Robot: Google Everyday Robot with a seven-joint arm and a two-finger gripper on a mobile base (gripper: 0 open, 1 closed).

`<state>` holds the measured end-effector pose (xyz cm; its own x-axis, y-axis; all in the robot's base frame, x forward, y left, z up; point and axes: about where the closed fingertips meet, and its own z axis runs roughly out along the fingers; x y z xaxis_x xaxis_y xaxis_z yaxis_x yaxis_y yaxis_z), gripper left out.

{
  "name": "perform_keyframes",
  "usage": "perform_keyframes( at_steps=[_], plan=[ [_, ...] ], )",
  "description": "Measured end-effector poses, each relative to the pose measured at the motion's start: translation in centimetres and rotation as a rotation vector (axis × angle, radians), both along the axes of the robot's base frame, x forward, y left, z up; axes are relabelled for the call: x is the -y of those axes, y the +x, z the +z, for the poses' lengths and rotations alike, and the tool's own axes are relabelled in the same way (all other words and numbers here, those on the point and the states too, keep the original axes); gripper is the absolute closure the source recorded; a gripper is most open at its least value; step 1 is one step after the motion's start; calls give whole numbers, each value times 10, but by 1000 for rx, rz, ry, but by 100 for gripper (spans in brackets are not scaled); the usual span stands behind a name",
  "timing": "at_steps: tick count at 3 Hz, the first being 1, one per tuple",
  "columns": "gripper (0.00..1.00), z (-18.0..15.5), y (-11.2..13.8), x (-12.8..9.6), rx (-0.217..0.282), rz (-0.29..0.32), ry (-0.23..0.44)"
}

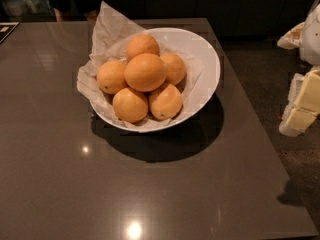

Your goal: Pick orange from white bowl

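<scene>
The orange (145, 72), the largest and roundest fruit, sits on top of the pile in the middle of the white bowl (209, 64). Several smaller oranges lie around and under it, such as one at the front (130, 104) and one at the left (111, 77). Crumpled white paper (109, 28) lines the bowl and sticks out at its back left. My gripper (301, 108) is at the far right edge of the camera view, off the table, well to the right of the bowl and apart from it.
The bowl stands on a glossy dark grey table (75, 184) with light reflections on it. The table's right edge (260, 134) runs diagonally, with dark speckled floor (260, 74) beyond it. Dark cabinets stand at the back.
</scene>
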<state>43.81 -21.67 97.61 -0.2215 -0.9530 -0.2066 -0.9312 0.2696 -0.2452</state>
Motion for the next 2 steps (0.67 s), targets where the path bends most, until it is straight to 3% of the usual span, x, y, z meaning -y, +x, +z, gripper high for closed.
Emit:
perform_keyframes(
  at_steps=[2],
  plan=[
    [0, 9, 1, -13, 14, 23, 5]
  ],
)
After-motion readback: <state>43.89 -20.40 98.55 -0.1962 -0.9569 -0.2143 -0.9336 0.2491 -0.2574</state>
